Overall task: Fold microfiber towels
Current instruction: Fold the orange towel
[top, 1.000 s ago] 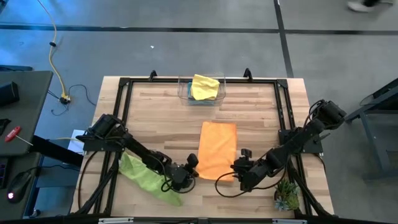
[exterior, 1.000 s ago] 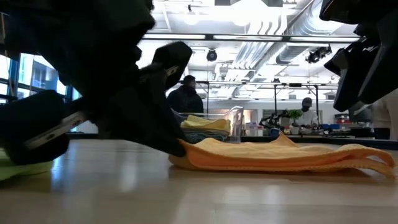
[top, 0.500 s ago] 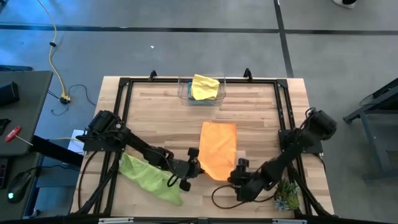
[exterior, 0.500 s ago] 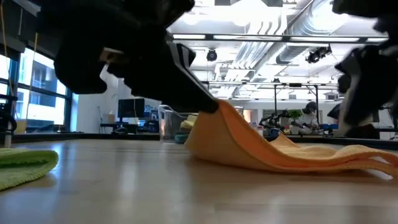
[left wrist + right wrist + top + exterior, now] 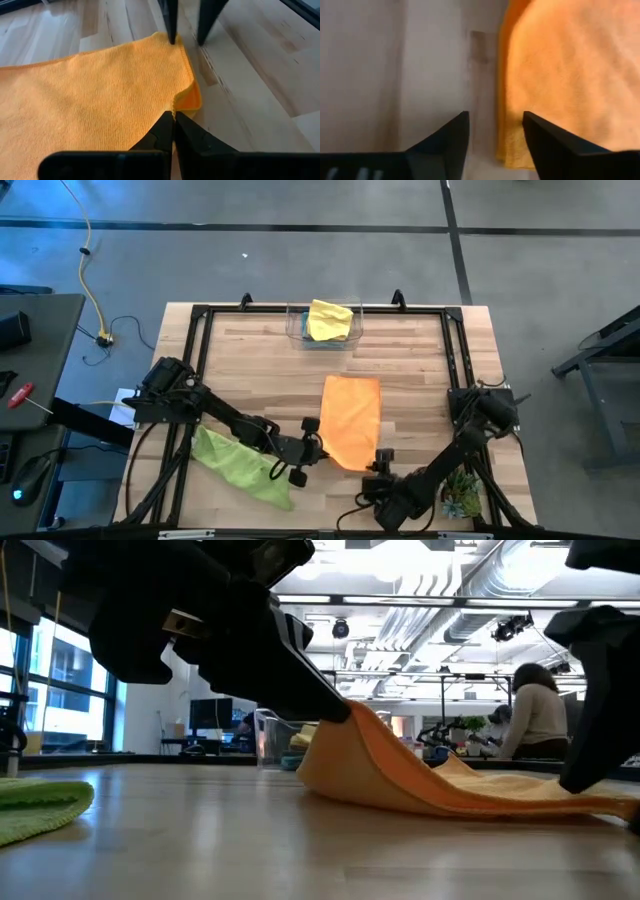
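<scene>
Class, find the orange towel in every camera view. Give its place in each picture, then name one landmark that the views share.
High view: orange towel lies flat at the table's centre, between both grippers.
Low view: it spreads centre to right, one corner lifted.
Left wrist view: it fills the left and centre.
Right wrist view: it fills the right side.
Shared landmark: the wooden table top.
</scene>
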### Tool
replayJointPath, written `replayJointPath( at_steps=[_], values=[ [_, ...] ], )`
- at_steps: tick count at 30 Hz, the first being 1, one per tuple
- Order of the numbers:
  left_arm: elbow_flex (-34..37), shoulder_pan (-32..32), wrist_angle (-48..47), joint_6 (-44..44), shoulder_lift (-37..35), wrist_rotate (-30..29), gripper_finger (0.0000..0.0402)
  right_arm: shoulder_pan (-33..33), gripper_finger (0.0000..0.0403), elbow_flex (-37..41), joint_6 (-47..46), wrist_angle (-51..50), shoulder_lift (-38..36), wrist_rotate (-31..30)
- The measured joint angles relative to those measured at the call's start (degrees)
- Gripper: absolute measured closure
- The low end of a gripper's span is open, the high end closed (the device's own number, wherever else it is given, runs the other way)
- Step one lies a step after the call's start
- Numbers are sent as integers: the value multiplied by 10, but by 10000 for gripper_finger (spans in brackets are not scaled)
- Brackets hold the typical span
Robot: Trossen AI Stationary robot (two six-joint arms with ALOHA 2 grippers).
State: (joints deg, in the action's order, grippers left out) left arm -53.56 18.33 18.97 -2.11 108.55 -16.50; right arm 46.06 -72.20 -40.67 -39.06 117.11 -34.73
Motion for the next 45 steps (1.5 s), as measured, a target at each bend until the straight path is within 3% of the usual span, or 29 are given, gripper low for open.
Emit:
replayJointPath(
  at_steps=[5, 13, 28, 35, 45],
  values=[
    [0, 0, -2, 0, 0, 0, 401, -4, 277, -9, -27, -51, 5, -20],
    [0, 0, -4, 5, 0, -2, 401, -8, 289, -2, -30, -49, 3, -2],
    [1, 3, -32, 77, -10, -12, 401, 7, 371, 0, -54, -97, 3, -13],
    [2, 23, -55, 123, -50, -66, 401, 19, 389, -33, -69, -182, -14, -26],
    [4, 83, -93, 264, -93, -140, 401, 25, 400, -143, -13, -259, -23, -41]
  ],
)
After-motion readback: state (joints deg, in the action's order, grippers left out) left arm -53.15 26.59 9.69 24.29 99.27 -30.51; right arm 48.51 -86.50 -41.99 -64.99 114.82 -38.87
